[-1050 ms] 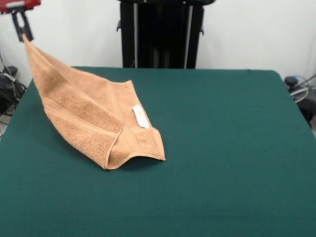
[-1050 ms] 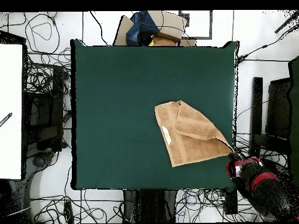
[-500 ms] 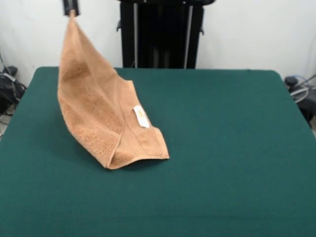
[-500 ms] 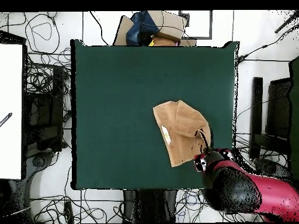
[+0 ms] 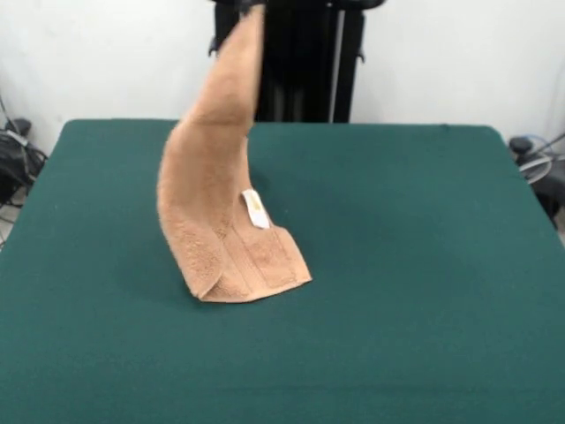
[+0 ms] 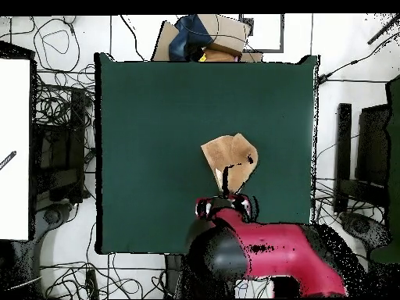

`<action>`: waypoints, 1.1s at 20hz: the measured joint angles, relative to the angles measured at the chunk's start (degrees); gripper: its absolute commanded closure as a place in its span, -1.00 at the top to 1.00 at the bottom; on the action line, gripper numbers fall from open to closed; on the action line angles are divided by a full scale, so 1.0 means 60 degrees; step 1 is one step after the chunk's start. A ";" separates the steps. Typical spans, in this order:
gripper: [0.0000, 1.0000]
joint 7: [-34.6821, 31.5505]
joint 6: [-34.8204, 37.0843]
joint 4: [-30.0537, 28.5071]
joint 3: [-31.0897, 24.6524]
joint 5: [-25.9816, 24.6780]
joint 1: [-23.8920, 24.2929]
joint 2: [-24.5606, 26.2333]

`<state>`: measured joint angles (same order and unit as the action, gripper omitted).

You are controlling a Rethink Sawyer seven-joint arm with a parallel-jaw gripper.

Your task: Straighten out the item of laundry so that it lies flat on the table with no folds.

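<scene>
Green felt fills most of what I see: the table (image 5: 424,265) runs wide and bare around one small cloth. From overhead, my red and black arm (image 6: 266,250) reaches in over the table edge nearest the robot's base. On the felt, the towel (image 5: 216,194) stands pulled up into a tall, narrow column, its top corner lifted to the upper edge of the front view, its lower end resting folded on the table left of centre. I see the gripper (image 6: 225,186) pinching that raised corner. A white label (image 5: 255,208) with a yellow mark shows low on the towel.
</scene>
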<state>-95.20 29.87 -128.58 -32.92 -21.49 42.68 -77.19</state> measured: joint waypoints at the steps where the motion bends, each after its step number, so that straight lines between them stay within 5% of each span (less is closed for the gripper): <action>1: -1.00 -0.0300 0.0046 0.0012 0.0077 0.0029 -0.0218 -0.0062; 13: -1.00 -0.5780 0.3443 0.2086 0.0951 0.0045 -0.4240 0.0108; 22: -1.00 -0.7673 0.5492 0.4352 0.0957 -0.0183 -0.5868 0.1001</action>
<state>-141.23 62.83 -102.47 -27.18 -22.58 7.47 -71.19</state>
